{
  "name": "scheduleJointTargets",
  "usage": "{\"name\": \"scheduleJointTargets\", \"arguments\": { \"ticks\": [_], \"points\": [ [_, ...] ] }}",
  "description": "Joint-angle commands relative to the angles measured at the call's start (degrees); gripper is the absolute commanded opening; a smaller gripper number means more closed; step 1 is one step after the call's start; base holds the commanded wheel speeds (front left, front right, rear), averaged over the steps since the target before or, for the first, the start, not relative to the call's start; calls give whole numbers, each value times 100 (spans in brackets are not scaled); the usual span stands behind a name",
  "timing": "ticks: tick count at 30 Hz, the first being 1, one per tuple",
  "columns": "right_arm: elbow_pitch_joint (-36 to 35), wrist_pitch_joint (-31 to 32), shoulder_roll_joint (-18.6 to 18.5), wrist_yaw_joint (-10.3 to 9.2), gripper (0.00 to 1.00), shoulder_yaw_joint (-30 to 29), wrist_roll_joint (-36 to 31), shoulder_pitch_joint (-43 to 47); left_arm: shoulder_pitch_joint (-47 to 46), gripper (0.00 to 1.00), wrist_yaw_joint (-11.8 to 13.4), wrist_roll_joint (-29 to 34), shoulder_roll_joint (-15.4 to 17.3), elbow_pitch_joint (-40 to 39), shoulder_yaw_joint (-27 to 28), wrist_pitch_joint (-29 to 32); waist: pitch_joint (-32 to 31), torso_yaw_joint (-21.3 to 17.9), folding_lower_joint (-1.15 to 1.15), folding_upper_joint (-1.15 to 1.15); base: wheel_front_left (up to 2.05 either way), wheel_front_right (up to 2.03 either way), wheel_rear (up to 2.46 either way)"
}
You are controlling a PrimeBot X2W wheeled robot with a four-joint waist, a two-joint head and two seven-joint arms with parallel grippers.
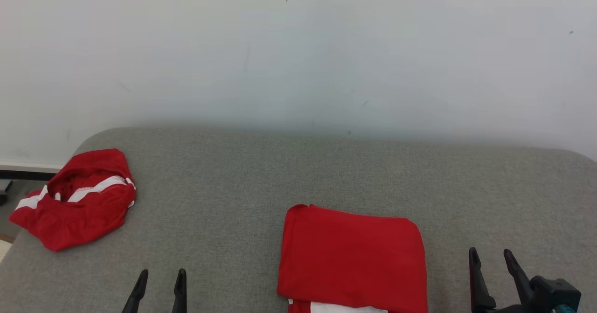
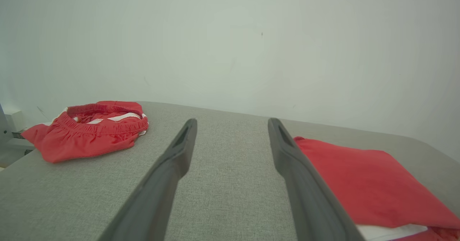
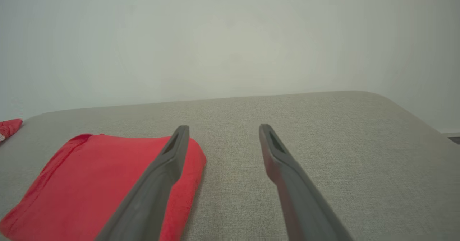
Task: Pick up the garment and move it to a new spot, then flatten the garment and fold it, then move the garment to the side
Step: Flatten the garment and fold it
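Garment (image 1: 352, 257) first: red, folded into a tidy rectangle, flat on the grey padded surface (image 1: 242, 177), near the front edge and a bit right of centre in the head view. White layer poking out from under the red at the near edge.

Right gripper (image 1: 490, 251) off to the garment's right, apart from it, fingers pointing toward the wall (image 1: 298, 47). Wide open and gripping nothing, just grey fabric and a strip of the garment's right edge between the two dark fingers in the right wrist view. Left-hand finger there crossing in front of the garment's corner. Hovering over the padded surface, tbh.

Left gripper (image 1: 163, 273) on the other side, down at the lower left, well apart from the garment's left edge. Also spread fully open and empty, only grey weave between the fingers in the left wrist view.

Further out: red shorts (image 1: 74, 198) in a crumpled heap at the far left corner of the surface, elastic waistband gaping upward, white stripes showing, left end sticking out past the edge. Well apart from the folded garment and from both grippers.

Plain pale wall behind everything, with a few small dark specks.
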Motion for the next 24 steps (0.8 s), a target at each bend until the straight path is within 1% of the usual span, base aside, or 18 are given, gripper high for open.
{"name": "scheduleJointTargets", "arguments": {
  "ticks": [1, 6, 17, 24],
  "points": [
    [-9, -22, -4, 14, 100, -39, -39, 88, 58, 100, -26, 58, 13, 48, 44, -19, 7, -54, 0, 0, 0, 0, 0],
    [138, -70, -5, 14, 100, -126, 122, 69, 130, 100, -43, 109, 14, 258, 131, -19, 11, -115, 0, 0, 0, 0, 0],
    [210, -131, -6, 14, 100, -38, 192, -6, 6, 100, -34, 161, -47, 423, 206, -19, 49, -101, 0, 0, 0, 0, 0],
    [201, 25, -5, 14, 100, 93, 285, -77, -54, 100, -38, 152, -59, 462, 146, -19, 78, -66, 0, 0, 0, 0, 0]
  ]
}}
